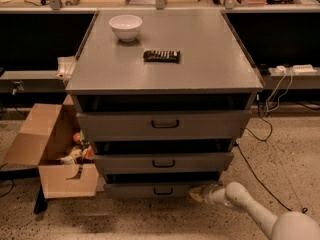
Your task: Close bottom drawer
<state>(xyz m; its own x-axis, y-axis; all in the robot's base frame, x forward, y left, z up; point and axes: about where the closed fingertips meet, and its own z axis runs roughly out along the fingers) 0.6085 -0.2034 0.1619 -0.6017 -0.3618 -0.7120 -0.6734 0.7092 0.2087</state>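
The grey metal cabinet [165,59] has three drawers. The bottom drawer [150,189] is the lowest, with a shallow grey front and a small dark bar handle [163,190]; it stands out slightly, with a dark gap above it. My gripper [196,194] is at the end of the white arm [250,211] that comes in from the lower right. It is low, near the floor, with its tip against the right end of the bottom drawer's front.
A white bowl [125,27] and a dark snack bar [161,56] lie on the cabinet top. An open cardboard box [55,151] with items stands at the left. Cables [267,104] run along the floor at the right. The middle drawer [162,162] and top drawer [164,125] also stand out slightly.
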